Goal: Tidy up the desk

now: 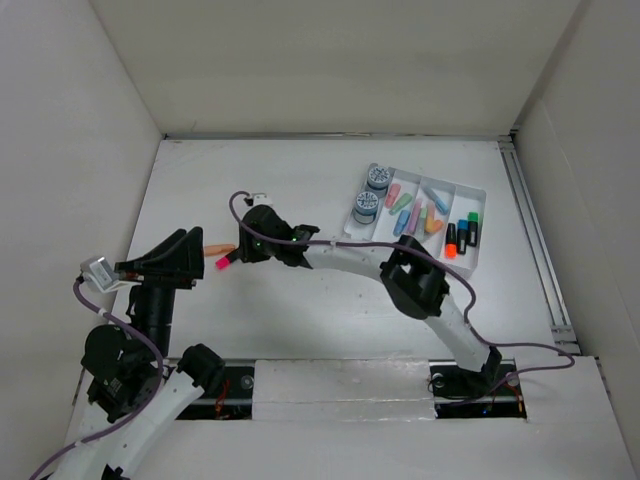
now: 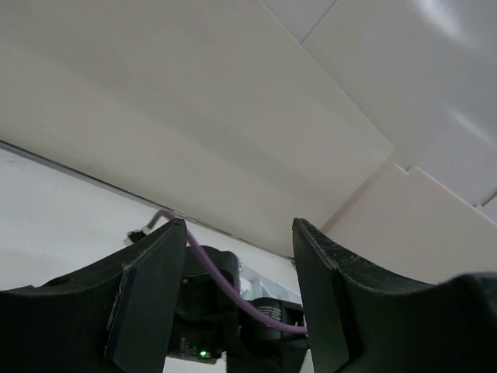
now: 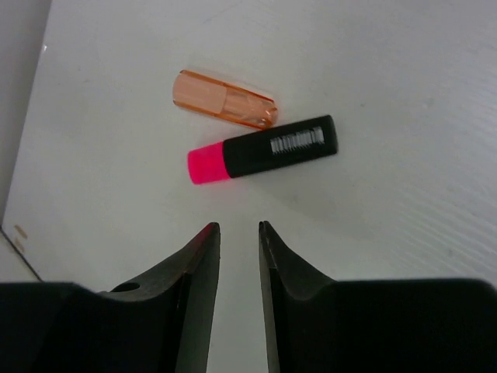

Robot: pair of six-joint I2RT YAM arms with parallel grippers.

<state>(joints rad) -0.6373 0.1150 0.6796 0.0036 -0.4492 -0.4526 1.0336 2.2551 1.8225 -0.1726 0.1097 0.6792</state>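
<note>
On the white desk [image 1: 330, 320] lie a black highlighter with a pink cap [image 3: 264, 148] and, just beyond it, a translucent orange marker [image 3: 224, 99]. The top view has them left of centre, the highlighter [image 1: 222, 262] and the orange marker [image 1: 214, 246] side by side. My right gripper [image 3: 239, 227] hovers just short of the pink cap, its jaws a narrow gap apart with nothing between them. It reaches in from the right [image 1: 238, 252]. My left gripper [image 1: 198, 260] stands open and empty to the left of the two pens, facing the right wrist.
A white compartmented tray [image 1: 480, 193] sits at the back right. It holds two tape rolls [image 1: 366, 205], several pastel markers and several highlighters [image 1: 461, 236]. White walls bound the desk on three sides. A purple cable [image 1: 340, 243] runs along the right arm.
</note>
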